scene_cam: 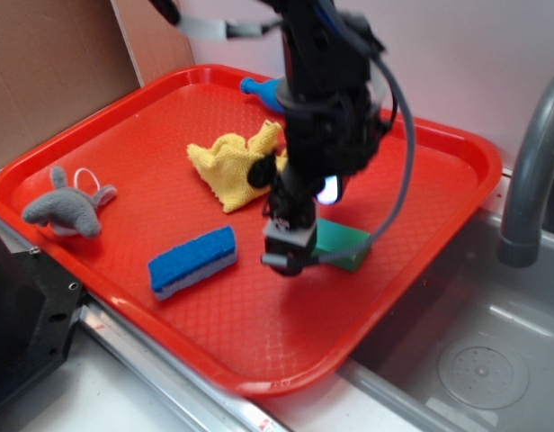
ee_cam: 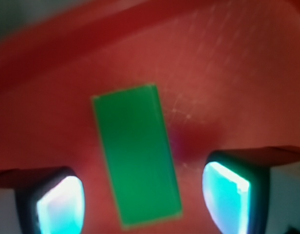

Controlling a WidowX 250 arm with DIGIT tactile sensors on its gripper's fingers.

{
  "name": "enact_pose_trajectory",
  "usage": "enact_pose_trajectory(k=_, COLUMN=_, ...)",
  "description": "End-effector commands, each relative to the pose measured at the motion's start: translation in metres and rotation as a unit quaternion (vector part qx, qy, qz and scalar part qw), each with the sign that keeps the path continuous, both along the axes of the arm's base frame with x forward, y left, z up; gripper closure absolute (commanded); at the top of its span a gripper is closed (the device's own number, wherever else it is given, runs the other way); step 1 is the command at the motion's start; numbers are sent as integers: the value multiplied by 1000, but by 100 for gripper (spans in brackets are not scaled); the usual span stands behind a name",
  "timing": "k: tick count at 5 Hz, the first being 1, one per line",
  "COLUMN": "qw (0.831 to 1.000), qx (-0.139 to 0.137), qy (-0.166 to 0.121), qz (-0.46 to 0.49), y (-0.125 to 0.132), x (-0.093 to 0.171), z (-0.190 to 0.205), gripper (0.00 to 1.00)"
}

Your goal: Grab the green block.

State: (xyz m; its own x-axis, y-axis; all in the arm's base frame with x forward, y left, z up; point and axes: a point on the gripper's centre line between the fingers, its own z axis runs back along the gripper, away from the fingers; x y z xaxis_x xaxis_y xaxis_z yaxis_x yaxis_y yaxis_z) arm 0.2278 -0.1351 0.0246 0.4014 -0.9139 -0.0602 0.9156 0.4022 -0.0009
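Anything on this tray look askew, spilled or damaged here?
Nothing spilled or damaged. The green block lies flat on the red tray, turned slightly off square to the open gripper. The yellow cloth is crumpled, not folded.

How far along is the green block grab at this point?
Done: the gripper is over the green block on the tray. In hand: the open jaws straddle the block, not touching it. Left: closing and lifting.
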Motion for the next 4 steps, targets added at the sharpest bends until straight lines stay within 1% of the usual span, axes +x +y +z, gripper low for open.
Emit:
enact_pose_trajectory(k=1, qw=1000, qx=22, qy=-18, qz=-2, y=-6, x=1, z=-15, gripper=100)
enact_pose_trajectory(k=2, qw=1000, qx=3, qy=-12, qz=-15, y=-4, x=0, z=-10, gripper=100)
enact_pose_trajectory(k=3, qw=999, qx=21, qy=-26, qz=20, y=2, x=3, z=5, gripper=100)
enact_pose_trajectory(k=4, qw=989, qx=13, qy=-41, qz=145, y=20, x=8, z=48, gripper=100)
